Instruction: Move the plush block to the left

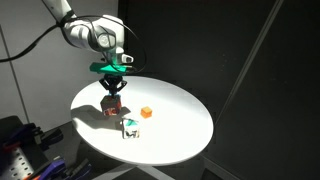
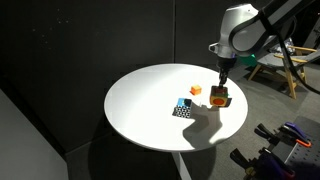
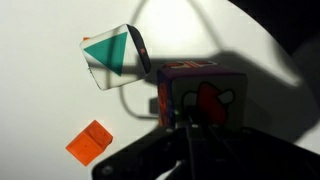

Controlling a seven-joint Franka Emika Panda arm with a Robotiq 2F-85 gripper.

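Note:
The plush block (image 1: 113, 103), dark red-brown with pale patches, sits between the fingers of my gripper (image 1: 113, 92) near the table's edge. It seems to be well above the table surface. Both show again in an exterior view, the block (image 2: 220, 99) under the gripper (image 2: 222, 88). In the wrist view the block (image 3: 200, 95) fills the space right in front of the dark gripper (image 3: 190, 135). The fingers appear shut on it.
A small orange cube (image 1: 146, 112) (image 2: 197, 90) (image 3: 90, 142) and a blue-and-white cube (image 1: 130, 127) (image 2: 184, 108) (image 3: 115, 55) lie near the block on the round white table (image 1: 180, 130) (image 2: 140, 100). Dark walls stand behind part of the table.

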